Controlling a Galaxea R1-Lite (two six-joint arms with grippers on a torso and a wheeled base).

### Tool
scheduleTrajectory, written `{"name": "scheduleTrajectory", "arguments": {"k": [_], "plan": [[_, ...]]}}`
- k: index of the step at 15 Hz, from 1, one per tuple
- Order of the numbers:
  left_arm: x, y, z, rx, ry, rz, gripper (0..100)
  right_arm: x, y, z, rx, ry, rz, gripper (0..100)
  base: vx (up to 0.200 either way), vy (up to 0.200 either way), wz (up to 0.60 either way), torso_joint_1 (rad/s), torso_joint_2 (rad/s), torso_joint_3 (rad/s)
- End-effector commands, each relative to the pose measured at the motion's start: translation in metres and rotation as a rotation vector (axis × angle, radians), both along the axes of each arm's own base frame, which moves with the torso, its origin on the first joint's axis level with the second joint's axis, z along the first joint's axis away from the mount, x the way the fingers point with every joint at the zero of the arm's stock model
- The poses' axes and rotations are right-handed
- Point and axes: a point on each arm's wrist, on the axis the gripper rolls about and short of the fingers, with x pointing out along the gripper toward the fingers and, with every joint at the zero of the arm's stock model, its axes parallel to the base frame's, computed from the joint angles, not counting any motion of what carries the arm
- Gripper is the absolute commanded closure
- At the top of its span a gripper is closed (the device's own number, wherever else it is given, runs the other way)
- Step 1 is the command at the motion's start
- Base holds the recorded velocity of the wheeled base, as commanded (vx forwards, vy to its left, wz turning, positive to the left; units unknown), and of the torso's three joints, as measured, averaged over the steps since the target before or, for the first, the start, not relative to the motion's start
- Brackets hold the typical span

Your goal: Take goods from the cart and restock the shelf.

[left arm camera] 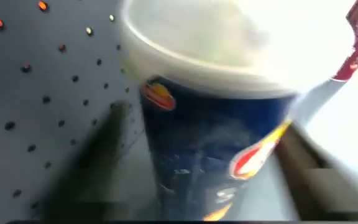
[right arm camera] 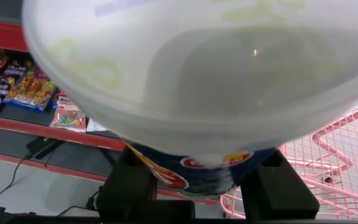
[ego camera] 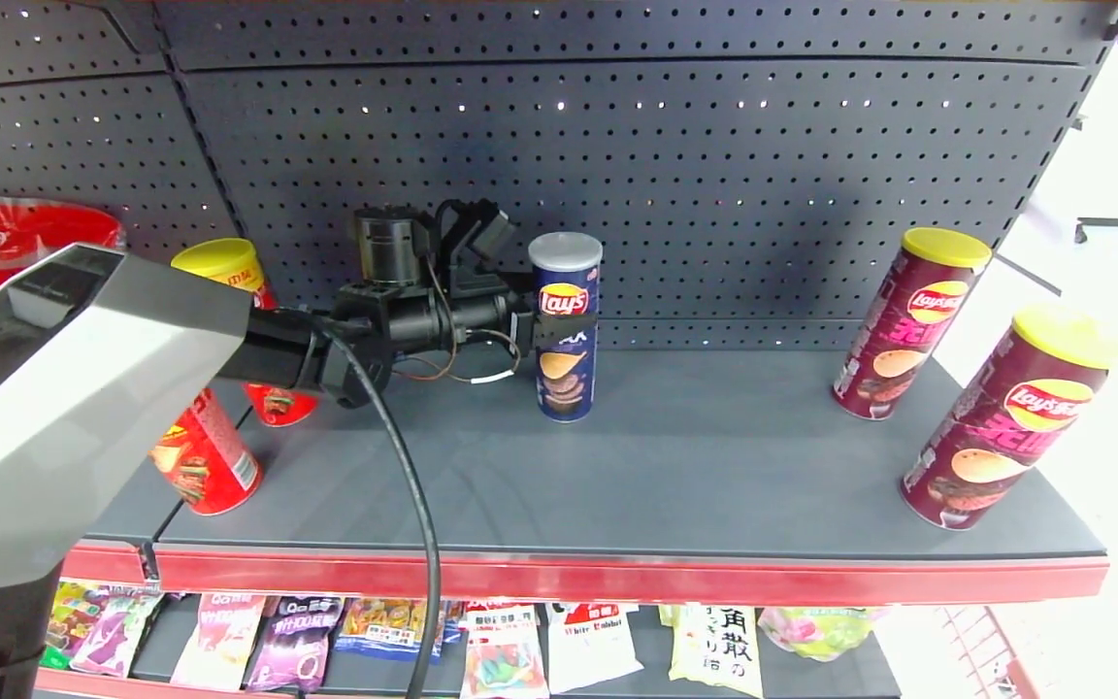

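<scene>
The left gripper (ego camera: 542,335) is closing around the middle of a blue chip can (ego camera: 566,330), which stands upright toward the back of the shelf (ego camera: 675,476), close to the perforated metal back panel (ego camera: 714,175). Its base looks to be touching the deck, though the angle leaves that uncertain. The right gripper (right arm camera: 197,186) grips a second blue can (right arm camera: 191,93) by its body, over the pink wire cart (right arm camera: 347,168). The main risk is a topple. The can is a tall, narrow tube with a glossy, slick wall and a small foot, so a finger dragging on it as the jaws part, or a release before it sits flat, could tip it on the smooth painted deck and set it rolling. Its translucent plastic lid is soft and adds no stability. Two maroon cans (ego camera: 908,325) with yellow lids stand well apart on the right, and a red can (ego camera: 205,466) stands at the left.
</scene>
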Motion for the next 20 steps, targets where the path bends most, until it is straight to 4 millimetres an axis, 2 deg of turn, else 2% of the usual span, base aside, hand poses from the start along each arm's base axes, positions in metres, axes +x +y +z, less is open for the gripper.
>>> {"name": "scheduleTrajectory", "arguments": {"k": [1, 6, 7, 10, 12, 14, 17, 20], "plan": [[0.002, -0.003, 0.000, -0.004, -0.005, -0.003, 100, 0.000, 0.000, 0.000, -0.001, 0.001, -0.001, 100, 0.000, 0.000, 0.00, 0.000, 0.00, 0.000], [-0.004, -0.009, 0.001, -0.003, -0.003, -0.017, 100, 0.000, 0.000, 0.000, 0.000, 0.000, -0.001, 100, 0.000, 0.000, 0.00, 0.000, 0.00, 0.000], [-0.012, -0.008, 0.005, -0.002, 0.004, -0.020, 100, 0.000, 0.000, 0.000, 0.000, -0.002, -0.001, 100, 0.000, 0.000, 0.00, 0.000, 0.00, 0.000], [-0.065, 0.013, 0.026, -0.007, 0.081, -0.017, 100, 0.000, 0.000, 0.000, 0.001, -0.006, -0.001, 100, 0.000, 0.000, 0.00, 0.000, 0.00, 0.000], [-0.090, 0.024, 0.029, -0.007, 0.086, -0.009, 100, 0.000, 0.000, 0.000, 0.001, -0.008, -0.001, 100, 0.000, 0.000, 0.00, 0.000, 0.00, 0.000], [-0.119, 0.037, 0.022, -0.008, 0.090, 0.016, 100, -0.001, 0.000, 0.001, 0.003, -0.014, 0.002, 100, 0.000, 0.000, 0.00, 0.000, 0.00, 0.000], [-0.134, 0.042, 0.007, -0.025, 0.062, 0.019, 100, 0.000, 0.000, 0.001, 0.002, -0.011, 0.004, 100, 0.000, 0.000, 0.00, 0.000, 0.00, 0.000], [-0.138, 0.033, 0.003, -0.033, 0.080, 0.008, 100, -0.001, 0.000, 0.001, 0.003, -0.014, 0.004, 100, 0.000, 0.000, 0.00, 0.000, 0.00, 0.000]]}}
